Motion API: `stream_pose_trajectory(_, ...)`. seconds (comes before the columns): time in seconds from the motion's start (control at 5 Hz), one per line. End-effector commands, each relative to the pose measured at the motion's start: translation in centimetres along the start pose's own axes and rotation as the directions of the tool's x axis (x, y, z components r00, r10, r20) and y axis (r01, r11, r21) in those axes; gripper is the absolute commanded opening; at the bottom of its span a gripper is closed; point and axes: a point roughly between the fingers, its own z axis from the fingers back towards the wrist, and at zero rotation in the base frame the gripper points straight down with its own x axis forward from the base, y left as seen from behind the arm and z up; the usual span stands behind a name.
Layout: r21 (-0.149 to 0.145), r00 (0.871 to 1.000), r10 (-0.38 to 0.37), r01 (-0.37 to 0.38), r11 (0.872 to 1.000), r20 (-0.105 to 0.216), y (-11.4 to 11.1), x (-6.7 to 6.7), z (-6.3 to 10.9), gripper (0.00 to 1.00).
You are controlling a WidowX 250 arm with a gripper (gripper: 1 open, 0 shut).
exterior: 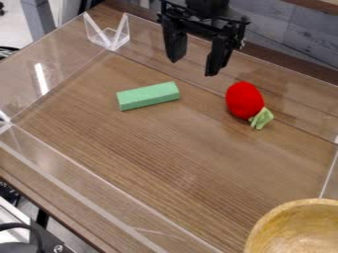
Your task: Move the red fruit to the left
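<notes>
The red fruit is a toy strawberry lying on the wooden table, its light green leafy cap pointing toward the lower right. My gripper hangs above the table at the back, pointing down, up and to the left of the fruit. Its two black fingers stand apart with nothing between them. The gripper touches neither the fruit nor the block.
A flat light-green block lies left of the fruit. Clear acrylic walls fence the wooden surface. A wooden bowl's rim shows at the lower right corner.
</notes>
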Motion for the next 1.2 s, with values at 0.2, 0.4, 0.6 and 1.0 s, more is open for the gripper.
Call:
stream_pose_trajectory(0.2,-0.057,0.981,0.196,-0.195,0.979,0.006,-2.0,1.2,-1.0,1.00)
stream_pose_trajectory(0.4,-0.089,0.964,0.266,-0.264,0.961,0.013,-3.3,2.8,-2.6,1.00)
stream_pose_trajectory(0.6,-0.115,0.950,0.311,-0.306,0.945,0.027,-4.4,4.2,-3.8,1.00)
stream_pose_trajectory(1.0,-0.155,0.873,0.485,-0.474,0.867,0.043,-4.2,6.1,-4.4,1.00)
